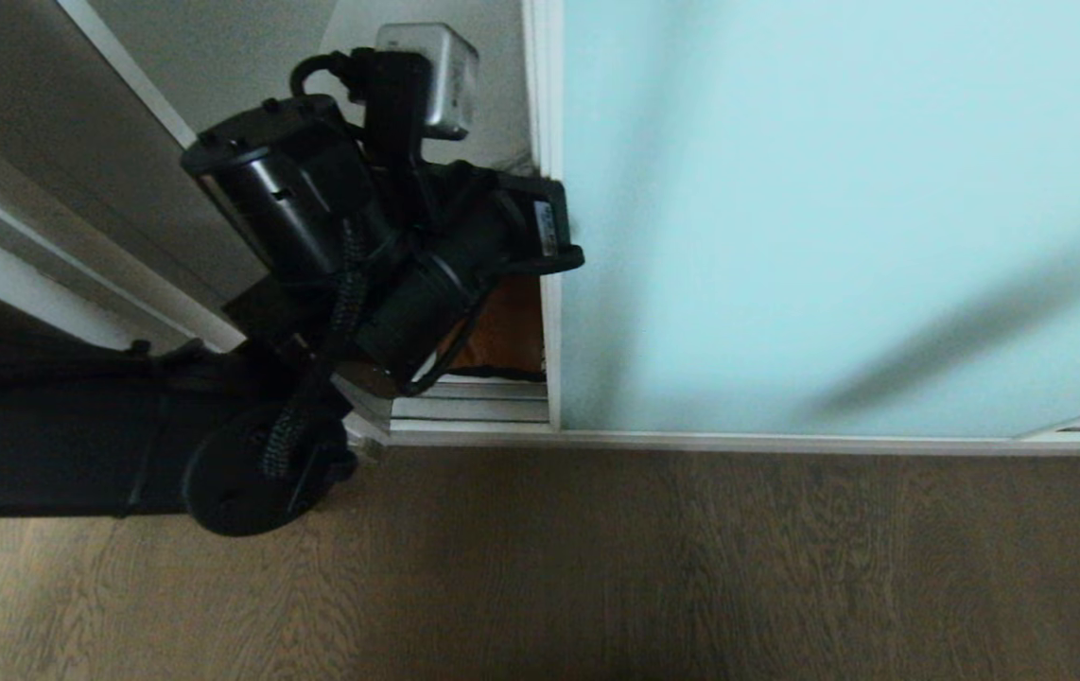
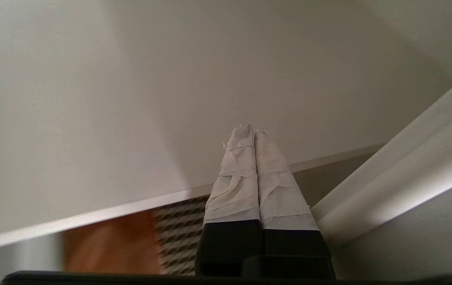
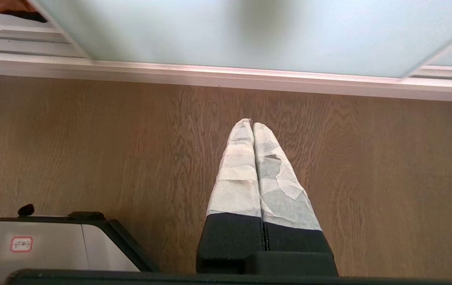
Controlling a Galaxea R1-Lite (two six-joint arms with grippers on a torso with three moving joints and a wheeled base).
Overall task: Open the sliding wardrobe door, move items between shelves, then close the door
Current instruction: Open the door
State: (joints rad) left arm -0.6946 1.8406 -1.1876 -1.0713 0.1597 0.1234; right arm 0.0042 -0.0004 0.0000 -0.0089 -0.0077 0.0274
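The sliding wardrobe door (image 1: 843,218), a frosted aqua glass panel, fills the right of the head view, with a narrow gap left of its white frame edge (image 1: 549,189). My left arm (image 1: 389,246) reaches into that gap, its black hand against the frame edge. My left gripper (image 2: 254,130) is shut and empty, its taped fingers pointing at a white shelf board (image 2: 91,118). Beyond the shelf's edge lies the item (image 2: 111,241), tan-brown with a houndstooth patch (image 2: 178,233); its brown also shows low in the gap (image 1: 507,331). My right gripper (image 3: 253,123) is shut, empty, above the floor before the door (image 3: 249,31).
Wooden floor (image 1: 644,567) runs in front of the wardrobe. The door's bottom track rails (image 1: 474,407) lie at the gap's foot. The wardrobe's white side frame (image 1: 77,255) slants along the left. Part of my grey base (image 3: 32,245) shows beside the right gripper.
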